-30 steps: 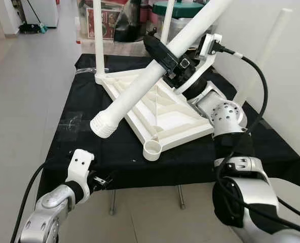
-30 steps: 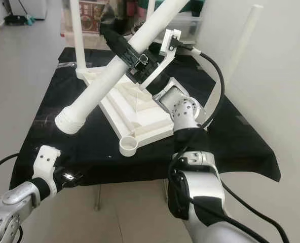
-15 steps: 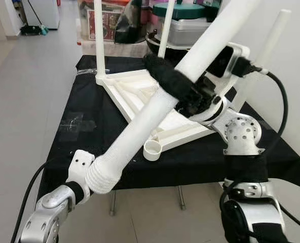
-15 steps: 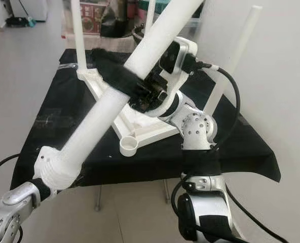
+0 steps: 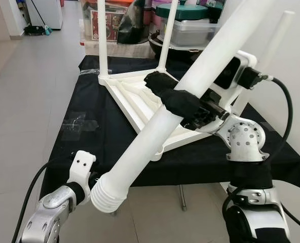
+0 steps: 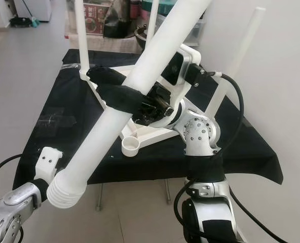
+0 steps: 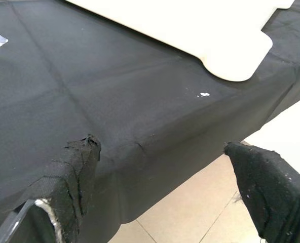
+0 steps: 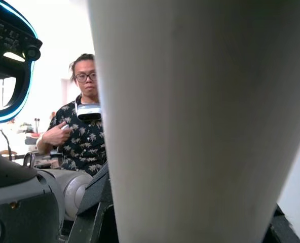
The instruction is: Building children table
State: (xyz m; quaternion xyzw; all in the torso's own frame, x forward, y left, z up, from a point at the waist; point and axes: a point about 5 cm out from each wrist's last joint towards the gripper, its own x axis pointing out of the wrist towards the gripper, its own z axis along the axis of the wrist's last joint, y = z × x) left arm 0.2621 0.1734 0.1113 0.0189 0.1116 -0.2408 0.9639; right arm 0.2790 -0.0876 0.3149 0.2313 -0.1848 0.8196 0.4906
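The right gripper (image 5: 183, 101) clamps a white table leg (image 5: 155, 136) mid-shaft, threaded end toward seven o'clock, likely for screwing into the empty corner socket (image 6: 130, 146) of the upturned white tabletop (image 5: 140, 96), at six o'clock. The left gripper (image 7: 165, 167) hovers spread apart beside the black cloth (image 7: 89, 101).

You see a white table leg (image 5: 160, 131), a white upturned tabletop (image 5: 140, 96) on a black cloth (image 5: 84, 147), black gripper fingers (image 5: 173, 98), silver arms, and a person's (image 8: 84, 136) dark floral-patterned shirt.
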